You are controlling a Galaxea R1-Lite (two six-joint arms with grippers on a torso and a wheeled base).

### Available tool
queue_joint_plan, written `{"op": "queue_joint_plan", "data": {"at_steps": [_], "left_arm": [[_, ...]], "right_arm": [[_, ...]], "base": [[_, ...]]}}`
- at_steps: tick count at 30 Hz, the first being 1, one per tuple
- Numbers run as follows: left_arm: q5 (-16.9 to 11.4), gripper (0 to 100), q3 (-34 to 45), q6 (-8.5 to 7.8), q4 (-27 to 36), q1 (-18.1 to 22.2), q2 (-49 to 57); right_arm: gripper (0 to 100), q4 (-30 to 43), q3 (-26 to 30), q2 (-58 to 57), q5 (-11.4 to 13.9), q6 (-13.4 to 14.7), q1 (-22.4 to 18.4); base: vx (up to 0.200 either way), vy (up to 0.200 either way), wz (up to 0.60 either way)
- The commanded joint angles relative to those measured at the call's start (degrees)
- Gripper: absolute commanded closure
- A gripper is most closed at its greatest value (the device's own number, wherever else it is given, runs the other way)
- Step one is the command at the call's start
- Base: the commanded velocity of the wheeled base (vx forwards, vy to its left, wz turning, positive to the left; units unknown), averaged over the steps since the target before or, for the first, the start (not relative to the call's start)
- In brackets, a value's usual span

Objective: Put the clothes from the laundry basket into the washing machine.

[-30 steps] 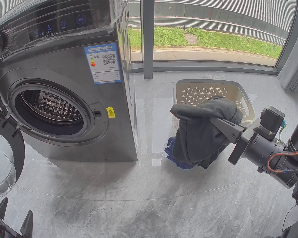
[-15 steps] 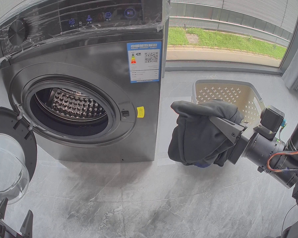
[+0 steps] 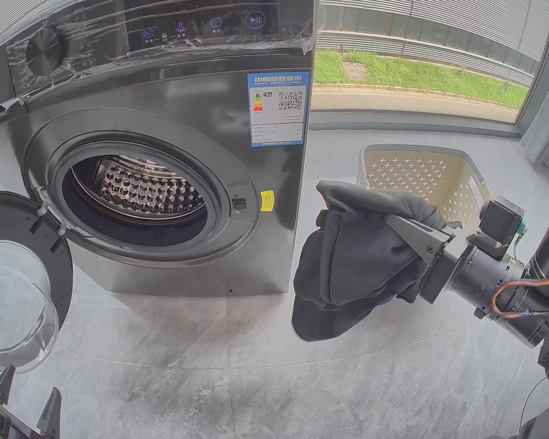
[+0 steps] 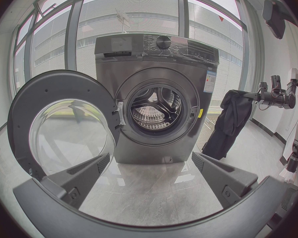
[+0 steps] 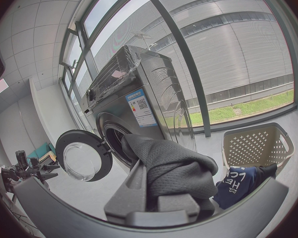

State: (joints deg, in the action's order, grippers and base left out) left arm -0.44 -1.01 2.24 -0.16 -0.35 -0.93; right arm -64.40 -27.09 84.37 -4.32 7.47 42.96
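Observation:
A dark grey garment [image 3: 354, 257] hangs from my right gripper [image 3: 409, 230], which is shut on its upper fold, in the air between the washing machine [image 3: 183, 111] and the beige laundry basket [image 3: 430, 175]. Its lower end droops toward the floor. The machine's round door [image 3: 18, 288] stands swung open at the left, and the drum opening [image 3: 137, 199] is dark and bare. In the right wrist view a blue garment [image 5: 240, 184] lies at the basket [image 5: 258, 146]. My left gripper [image 4: 152, 182] sits low in front of the machine, open and holding nothing.
Grey marble floor [image 3: 256, 373] spreads in front of the machine. A tall window [image 3: 421, 44] runs behind the basket, with a curtain [image 3: 546, 123] at the far right. The open door juts out over the floor at the left.
The head camera has turned, so the machine sits more to the right in the picture. The grey garment has swung left, away from the basket, and now hangs lower and longer.

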Motion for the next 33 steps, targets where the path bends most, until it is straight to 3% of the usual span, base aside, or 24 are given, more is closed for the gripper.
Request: {"op": "queue_joint_plan", "data": {"at_steps": [1, 10, 33], "left_arm": [[0.0, 0, 0.92, 0.04, -0.02, 0.0, 0.93], [0.0, 0, 0.92, 0.04, -0.02, 0.0, 0.93], [0.0, 0, 0.92, 0.04, -0.02, 0.0, 0.93]], "right_arm": [[100, -0.02, -0.07, 0.09, 0.01, 0.09, -0.07], [100, -0.11, -0.16, 0.71, -0.17, 0.09, -0.07], [100, -0.02, -0.07, 0.79, -0.52, 0.09, -0.16]], "base": [[0.0, 0.0, 0.0], [0.0, 0.0, 0.0], [0.0, 0.183, 0.0]]}}
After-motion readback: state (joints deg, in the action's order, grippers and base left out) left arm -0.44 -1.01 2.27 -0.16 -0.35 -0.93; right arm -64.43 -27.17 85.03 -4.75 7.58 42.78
